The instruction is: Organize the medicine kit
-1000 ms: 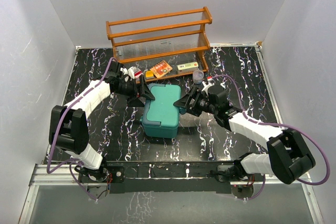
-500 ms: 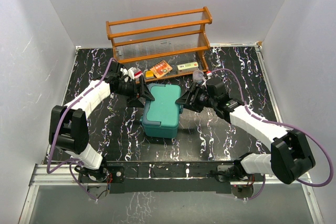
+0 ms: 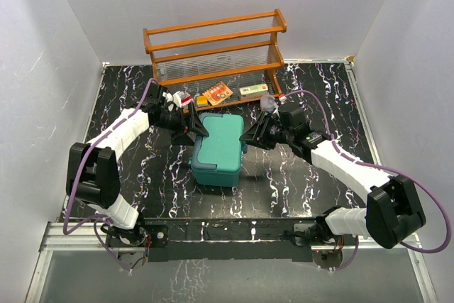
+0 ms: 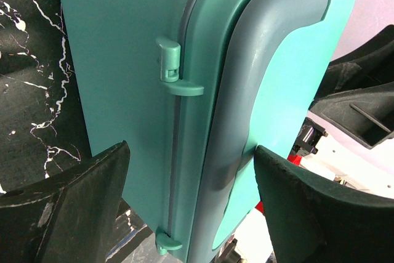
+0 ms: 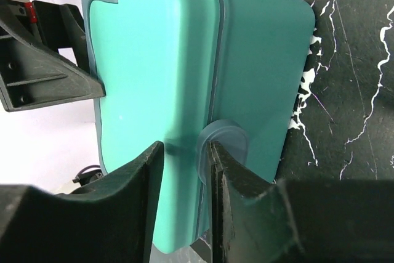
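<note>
The teal medicine kit (image 3: 218, 148) stands closed on the black marbled table, mid-view. My left gripper (image 3: 194, 127) is at its hinged left side. In the left wrist view, this gripper (image 4: 191, 149) is open wide and straddles that edge of the kit (image 4: 123, 60), between the two hinges (image 4: 169, 60). Its one fingertip (image 4: 271, 164) touches the lid top, the other is low by the wall. My right gripper (image 3: 249, 135) is at the kit's right side. In the right wrist view, its jaws (image 5: 184, 147) are narrow, pinching the lid rim and the clear latch (image 5: 229, 143) on the kit (image 5: 154, 60).
An orange-brown wooden shelf rack (image 3: 213, 51) stands at the back. In front of it lie an orange packet (image 3: 218, 92), a white-green box (image 3: 252, 91), a red-white item (image 3: 186, 97) and a small bottle (image 3: 268, 103). White walls enclose the table.
My right gripper has moved up slightly at the kit's latch side, and its jaws have narrowed. The left gripper and the kit have not moved.
</note>
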You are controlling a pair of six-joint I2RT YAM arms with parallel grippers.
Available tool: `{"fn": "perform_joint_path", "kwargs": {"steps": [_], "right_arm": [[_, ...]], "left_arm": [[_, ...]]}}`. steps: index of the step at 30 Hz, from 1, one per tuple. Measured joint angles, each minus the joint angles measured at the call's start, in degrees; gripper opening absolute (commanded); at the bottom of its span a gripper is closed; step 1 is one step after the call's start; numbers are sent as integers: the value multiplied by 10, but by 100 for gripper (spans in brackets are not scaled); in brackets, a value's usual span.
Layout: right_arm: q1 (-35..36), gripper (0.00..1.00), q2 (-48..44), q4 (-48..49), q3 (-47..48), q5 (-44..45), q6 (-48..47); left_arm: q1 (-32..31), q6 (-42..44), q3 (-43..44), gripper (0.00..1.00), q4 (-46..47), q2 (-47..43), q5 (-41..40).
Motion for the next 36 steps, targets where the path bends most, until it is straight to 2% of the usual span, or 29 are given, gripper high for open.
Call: {"fn": "perform_joint_path", "kwargs": {"steps": [5, 18, 36], "right_arm": [[0, 29, 8, -24, 19, -3, -4], [0, 56, 33, -23, 26, -22, -16], [-9, 61, 82, 49, 19, -100, -16]], "left_arm": [[0, 0, 0, 78, -1, 0, 0], [0, 0, 0, 78, -2, 0, 2], [5, -9, 0, 71, 4, 1, 8]]}}
